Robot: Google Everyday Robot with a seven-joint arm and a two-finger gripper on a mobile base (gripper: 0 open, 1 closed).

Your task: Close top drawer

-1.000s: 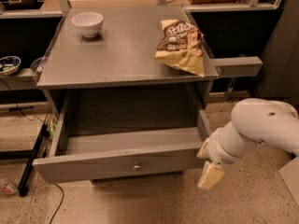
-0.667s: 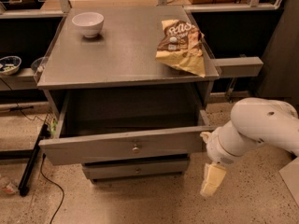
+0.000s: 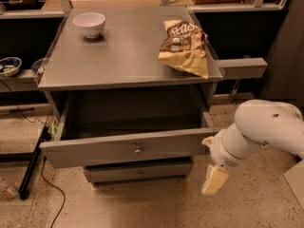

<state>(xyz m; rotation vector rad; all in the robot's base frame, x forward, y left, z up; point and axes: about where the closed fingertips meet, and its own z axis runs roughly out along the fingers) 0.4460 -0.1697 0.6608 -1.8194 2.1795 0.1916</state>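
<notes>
The top drawer (image 3: pixel 128 148) is a wide grey drawer with a small round silver knob (image 3: pixel 137 150) at the centre of its front. It stands pulled partly out of the grey cabinet (image 3: pixel 123 61), and its inside looks empty. My gripper (image 3: pixel 210 161) is at the right end of the drawer front, on a white arm (image 3: pixel 266 127) that comes in from the right. It is open. One cream finger (image 3: pixel 213 179) hangs below the front panel, and the other tip (image 3: pixel 207 140) is against the panel's right end.
A white bowl (image 3: pixel 89 23) and a chip bag (image 3: pixel 184 45) lie on the cabinet top. A narrower lower drawer front (image 3: pixel 140 172) shows beneath. A grey bar (image 3: pixel 240 68) sticks out to the right. A black cable (image 3: pixel 33 160) and shelves stand at the left.
The top drawer has slid inward, so less of its inside shows. My gripper has hardly moved. The lower drawer front has come into view.
</notes>
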